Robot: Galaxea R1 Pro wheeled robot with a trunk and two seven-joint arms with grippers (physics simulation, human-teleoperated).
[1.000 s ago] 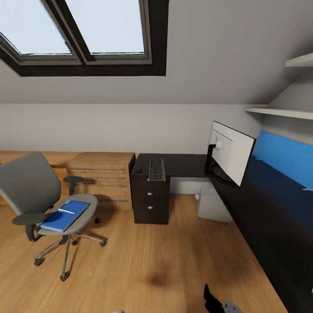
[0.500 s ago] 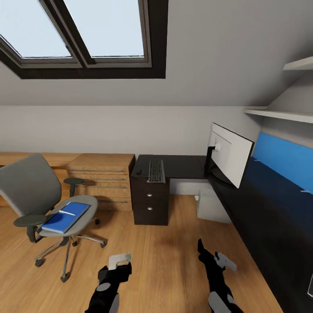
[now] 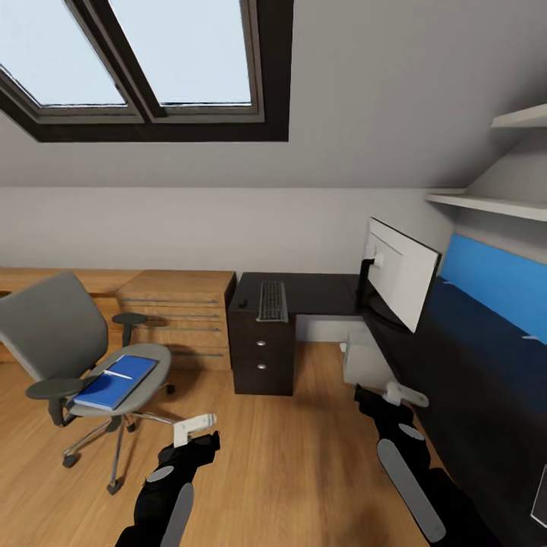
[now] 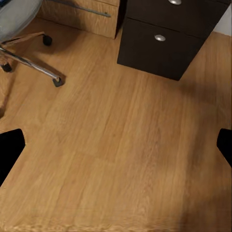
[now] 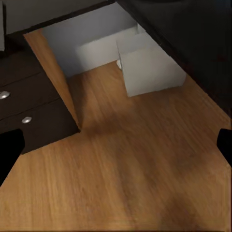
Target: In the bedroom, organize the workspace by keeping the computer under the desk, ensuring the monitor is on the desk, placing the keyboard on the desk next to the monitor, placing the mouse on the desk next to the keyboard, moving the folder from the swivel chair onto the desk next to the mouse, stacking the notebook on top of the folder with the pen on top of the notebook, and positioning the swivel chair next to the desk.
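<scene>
While lengthwise, keyboard [image 3: 273,300] toward wall.

From my head camera the desk [image 3: 319,292] runs along the far wall and down the right side. The monitor [image 3: 401,273] stands at its corner, the keyboard [image 3: 273,301] lies to the monitor's left, and the mouse [image 3: 243,302] sits just left of the keyboard. The drawer unit [image 3: 262,357] is under the keyboard; the computer [image 3: 367,363] stands on the floor under the desk, right of the drawers. The chair [image 3: 76,357] is well left, apart from the desk, with the folder [image 3: 114,382] on its seat and the pen [image 3: 118,374] on the folder. A wooden cabinet [image 3: 178,315] stands behind the chair, beside the drawers.
</scene>
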